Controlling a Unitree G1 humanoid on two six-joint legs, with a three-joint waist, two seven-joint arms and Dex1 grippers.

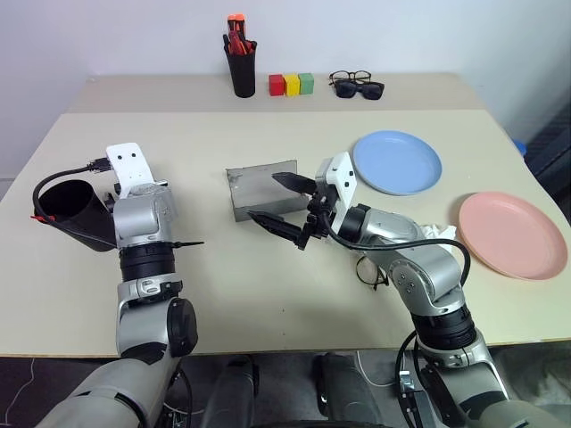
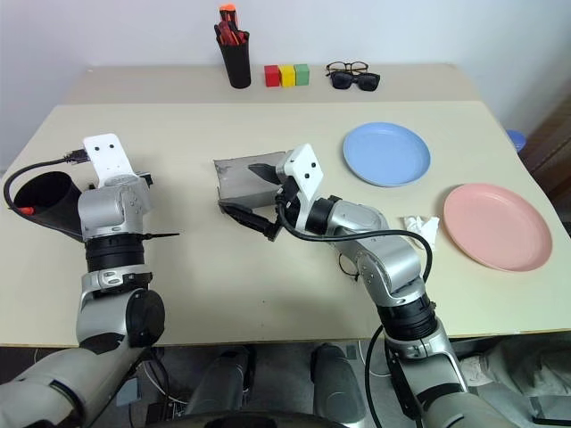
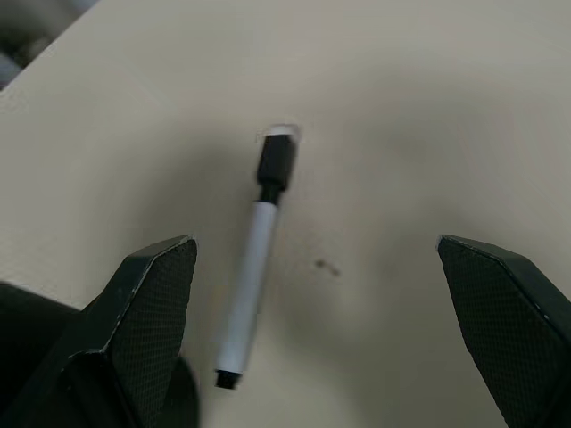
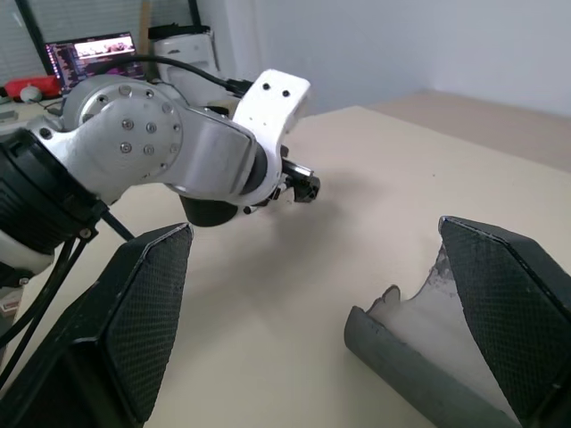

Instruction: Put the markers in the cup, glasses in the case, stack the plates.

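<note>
Three jobs looked unfinished, and the marker job carried the nearest risk. Left gripper [image 3: 317,334] hung over the table [image 1: 268,160] with fingers spread wide, nothing between them; the white marker [image 3: 252,276] lay flat on the tabletop between and just beyond the fingertips, black cap pointing away. The cup [image 1: 76,214] stood upright at the table's left edge, hard beside the left wrist, with a red tip [image 1: 37,217] showing at its rim, probably the red marker. Judged risk: the wrist could nudge the cup off the edge, and a slim pen could roll out from closing fingers.

Right gripper [image 1: 285,207] was spread too, empty, hovering just in front of the open grey case [image 1: 259,189]. The glasses [image 1: 370,270] lay half hidden under the right forearm; a careless arm move might drag or bend them. Blue plate [image 1: 397,162] and pink plate [image 1: 513,234] sat apart, unstacked.
</note>
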